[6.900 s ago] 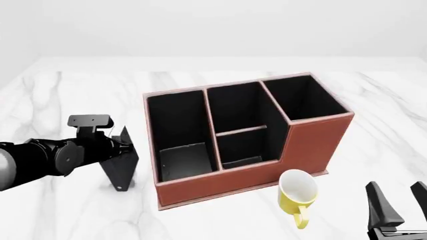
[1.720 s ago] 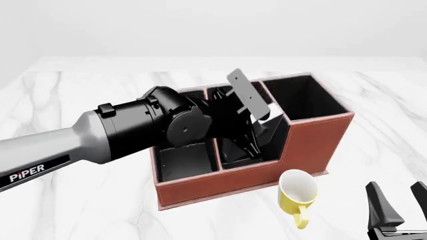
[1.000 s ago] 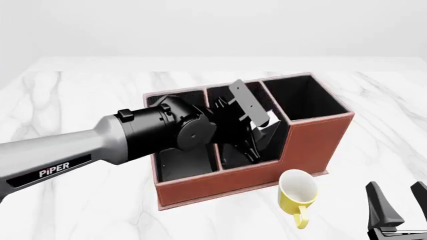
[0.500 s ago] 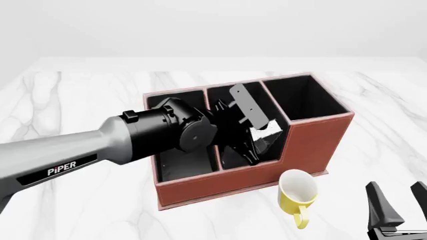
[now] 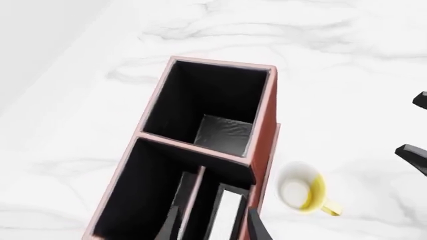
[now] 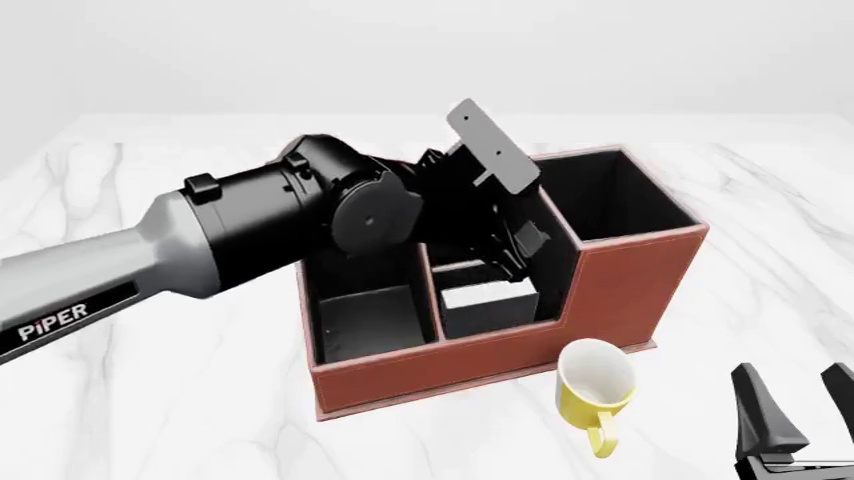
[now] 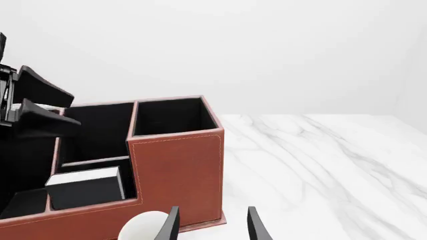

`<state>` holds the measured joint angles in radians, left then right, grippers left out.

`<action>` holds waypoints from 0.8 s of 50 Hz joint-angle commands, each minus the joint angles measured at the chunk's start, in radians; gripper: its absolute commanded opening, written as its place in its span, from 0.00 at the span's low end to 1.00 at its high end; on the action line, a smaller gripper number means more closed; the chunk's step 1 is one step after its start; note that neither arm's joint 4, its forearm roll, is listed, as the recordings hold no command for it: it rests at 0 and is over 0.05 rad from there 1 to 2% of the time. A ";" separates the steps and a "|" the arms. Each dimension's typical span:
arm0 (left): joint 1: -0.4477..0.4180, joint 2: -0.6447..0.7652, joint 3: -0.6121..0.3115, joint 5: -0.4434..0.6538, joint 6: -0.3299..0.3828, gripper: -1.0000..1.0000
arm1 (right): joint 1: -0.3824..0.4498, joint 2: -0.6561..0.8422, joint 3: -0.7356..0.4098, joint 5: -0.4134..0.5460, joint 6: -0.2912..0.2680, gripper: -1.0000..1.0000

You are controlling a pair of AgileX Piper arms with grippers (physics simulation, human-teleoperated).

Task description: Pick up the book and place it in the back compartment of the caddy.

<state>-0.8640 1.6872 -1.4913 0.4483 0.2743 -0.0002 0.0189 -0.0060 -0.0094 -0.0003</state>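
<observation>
The black book (image 6: 487, 299), white page edges up, stands inside the reddish-brown caddy (image 6: 627, 290), in the short low-walled cell of its divided middle section. My left gripper (image 6: 514, 260) is open and empty just above that cell, clear of the book. In the left wrist view the book (image 5: 225, 215) lies between and below the open fingers (image 5: 173, 224) inside the caddy (image 5: 264, 130). The right wrist view shows the book (image 7: 87, 187) in the caddy (image 7: 177, 170). My right gripper (image 6: 791, 385) is open and empty at the near right, and also shows in its own view (image 7: 210, 227).
A yellow mug (image 6: 594, 385) stands upright by the caddy's near wall, between the caddy and my right gripper; it also shows in the left wrist view (image 5: 303, 190) and the right wrist view (image 7: 143, 227). White marble table (image 6: 160, 400) all around.
My left gripper has opened, let go of the book and risen out of the caddy. The book now rests in the low middle cell. The right arm has not moved.
</observation>
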 commanded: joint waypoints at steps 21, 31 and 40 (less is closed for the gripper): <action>0.292 -0.072 -0.346 0.110 0.125 1.00 | 0.000 0.000 0.000 0.000 0.000 1.00; 0.491 -0.140 -0.212 -0.013 0.148 1.00 | 0.000 0.000 0.000 0.000 0.000 1.00; 0.639 -0.166 -0.115 -0.117 0.142 1.00 | 0.000 0.000 0.000 0.000 0.000 1.00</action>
<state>-0.3959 1.5520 -1.6783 0.4301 0.4090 -0.0003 0.0189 -0.0060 -0.0094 -0.0003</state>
